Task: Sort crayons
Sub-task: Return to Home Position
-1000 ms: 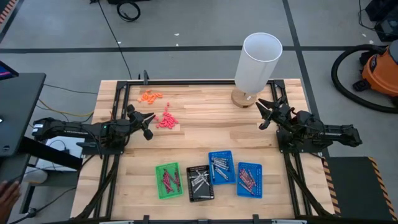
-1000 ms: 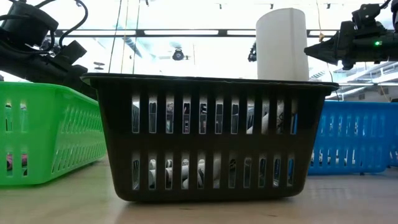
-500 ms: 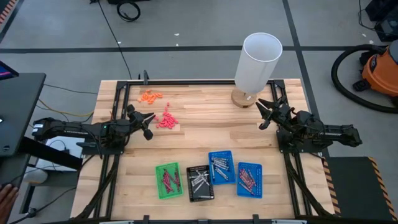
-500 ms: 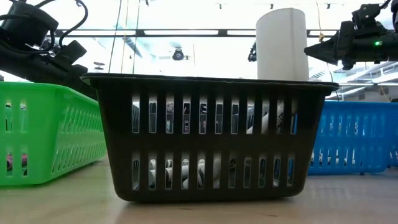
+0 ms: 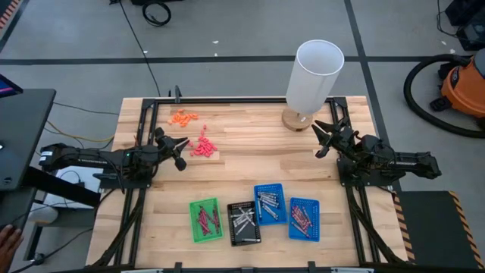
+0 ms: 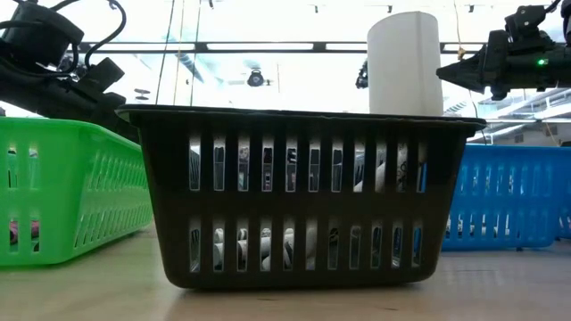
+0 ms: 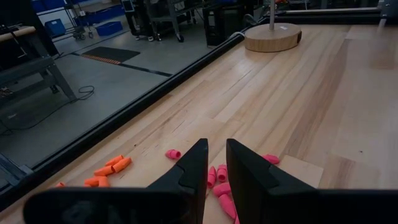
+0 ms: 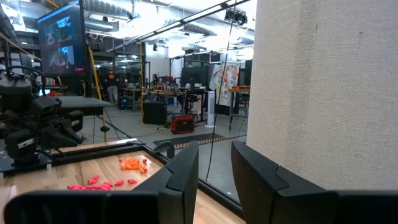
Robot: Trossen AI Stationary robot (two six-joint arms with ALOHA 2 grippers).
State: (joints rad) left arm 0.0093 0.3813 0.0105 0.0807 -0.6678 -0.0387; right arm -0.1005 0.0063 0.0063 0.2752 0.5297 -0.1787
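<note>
The crayons lie in four small trays near the table's front edge. Dark maroon ones are in the green tray. Silvery grey ones are in the black tray and the left blue tray. Red ones are in the right blue tray. My left gripper hovers at the left, just beside a cluster of tiny pink-red bits; its fingers stand a narrow gap apart, empty. My right gripper hovers at the right, near the white cylinder's base; it is open and empty.
A tall white cylinder stands on a round wooden base at the far right. Tiny orange bits lie at the far left. A black frame borders the table. A person's hand shows off the table, at the left.
</note>
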